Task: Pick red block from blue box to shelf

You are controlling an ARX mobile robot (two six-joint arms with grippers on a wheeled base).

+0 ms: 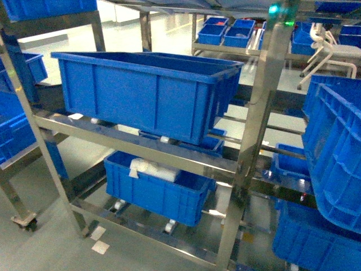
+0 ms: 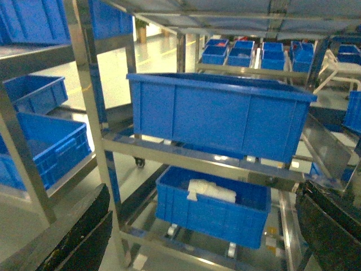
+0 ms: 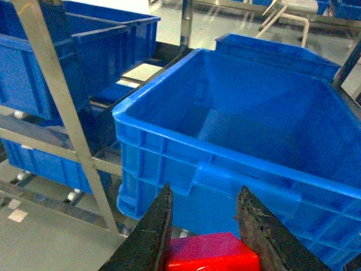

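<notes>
Two dark, rough right pincer (image 3: 203,226) fingers clamp the glossy red block (image 3: 211,254); left pincer's state unclear

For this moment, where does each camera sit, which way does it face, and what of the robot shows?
Head: high on the robot, slanting down at the shelf holding a large blue crate; no robot parts show.
Left wrist: lower, facing the same crate; dark fingers at the bottom corners.
Right wrist: facing a tilted, empty-looking crate; fingers clamp the red block.
Head and left wrist share the lower crate holding a white bundle.
</notes>
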